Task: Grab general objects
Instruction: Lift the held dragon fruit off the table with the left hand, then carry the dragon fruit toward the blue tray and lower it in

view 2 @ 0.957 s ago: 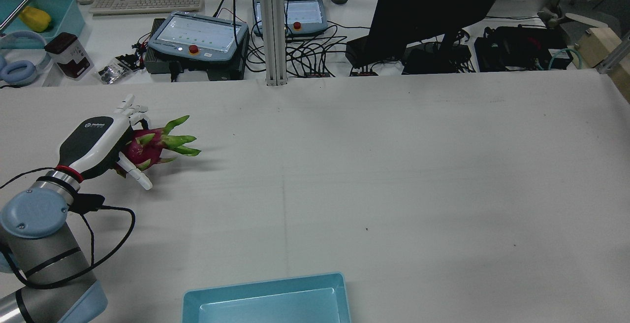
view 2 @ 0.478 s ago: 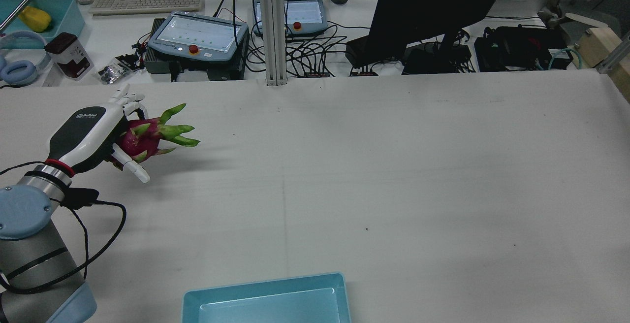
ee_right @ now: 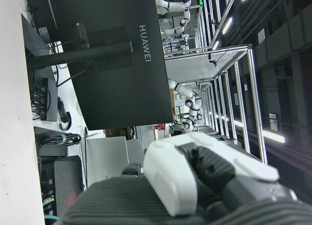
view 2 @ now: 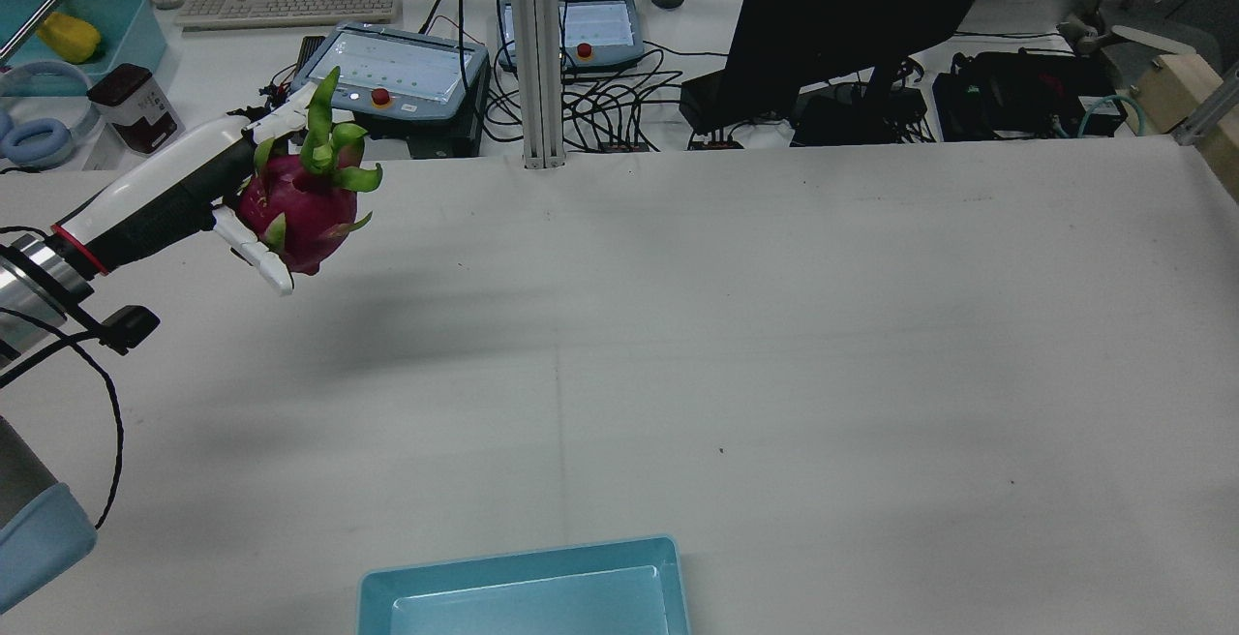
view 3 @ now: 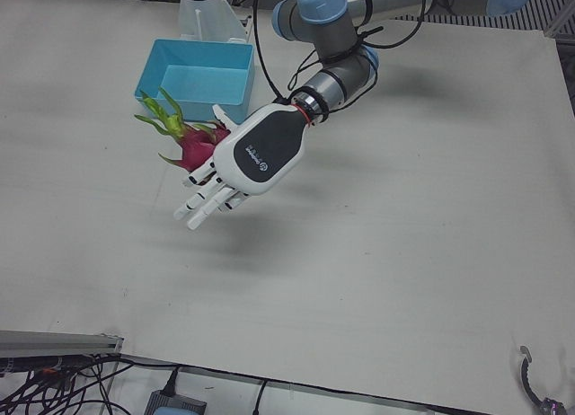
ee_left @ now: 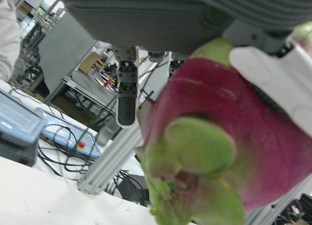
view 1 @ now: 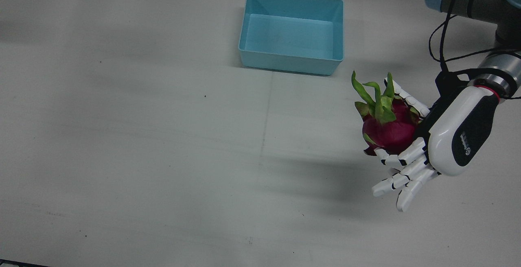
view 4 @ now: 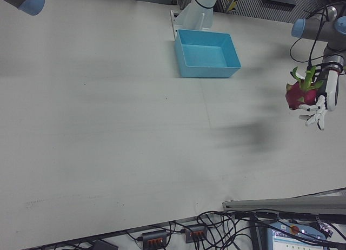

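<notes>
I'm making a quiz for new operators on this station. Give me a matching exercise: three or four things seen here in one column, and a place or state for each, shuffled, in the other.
Things:
1. dragon fruit
2. blue bin
3. left hand
4. table

States:
A. empty, resting on the table
B. shut on the fruit
C. held above the table
D. white surface with the fruit's shadow

Pairs: 1-C, 2-A, 3-B, 4-D

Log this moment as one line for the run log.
left hand: shut on dragon fruit | fruit: lifted off table | blue bin: empty
</notes>
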Controlling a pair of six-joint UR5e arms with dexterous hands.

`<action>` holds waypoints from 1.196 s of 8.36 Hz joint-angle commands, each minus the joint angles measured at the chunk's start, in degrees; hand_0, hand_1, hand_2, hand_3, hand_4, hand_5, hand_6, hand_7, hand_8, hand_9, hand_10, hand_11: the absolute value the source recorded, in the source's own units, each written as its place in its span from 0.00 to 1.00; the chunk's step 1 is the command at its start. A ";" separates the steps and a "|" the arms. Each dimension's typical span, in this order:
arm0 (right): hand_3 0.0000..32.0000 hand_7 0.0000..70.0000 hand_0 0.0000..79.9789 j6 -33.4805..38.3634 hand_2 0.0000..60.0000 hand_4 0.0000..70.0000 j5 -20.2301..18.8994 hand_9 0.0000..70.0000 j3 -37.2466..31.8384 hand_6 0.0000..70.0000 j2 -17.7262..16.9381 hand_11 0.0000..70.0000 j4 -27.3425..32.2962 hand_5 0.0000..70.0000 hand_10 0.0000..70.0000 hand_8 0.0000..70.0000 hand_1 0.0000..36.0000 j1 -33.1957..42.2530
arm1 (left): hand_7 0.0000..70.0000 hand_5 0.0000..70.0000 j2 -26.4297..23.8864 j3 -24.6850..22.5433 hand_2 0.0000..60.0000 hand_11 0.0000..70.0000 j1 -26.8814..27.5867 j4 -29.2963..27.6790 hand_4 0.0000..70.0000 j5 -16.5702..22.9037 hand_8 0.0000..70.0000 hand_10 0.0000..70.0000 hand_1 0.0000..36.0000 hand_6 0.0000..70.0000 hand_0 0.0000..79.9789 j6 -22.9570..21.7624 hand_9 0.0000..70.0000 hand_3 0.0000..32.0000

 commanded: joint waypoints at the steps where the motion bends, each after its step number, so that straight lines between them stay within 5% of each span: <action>1: 0.00 0.00 0.00 0.00 0.00 0.00 0.00 0.00 0.00 0.00 0.00 0.00 0.06 0.00 0.00 0.00 0.00 0.00 | 0.42 1.00 -3.60 -1.03 1.00 0.61 3.21 0.33 0.12 10.14 0.10 0.40 1.00 0.28 0.41 -2.09 0.13 0.00; 4: 0.00 0.00 0.00 0.00 0.00 0.00 0.00 0.00 0.00 0.00 0.00 0.00 -0.03 0.00 0.00 0.00 0.00 0.00 | 0.57 1.00 -3.96 -3.23 1.00 0.65 12.26 1.22 0.18 10.34 0.18 0.43 1.00 0.40 0.50 -1.92 0.22 0.00; 10: 0.00 0.00 0.00 0.00 0.00 0.00 0.00 0.00 0.00 0.00 0.00 0.00 -0.03 0.00 0.00 0.00 0.00 0.00 | 0.60 1.00 -3.96 -4.29 1.00 0.65 25.46 0.34 0.18 9.73 0.18 0.43 1.00 0.44 0.55 -1.48 0.22 0.00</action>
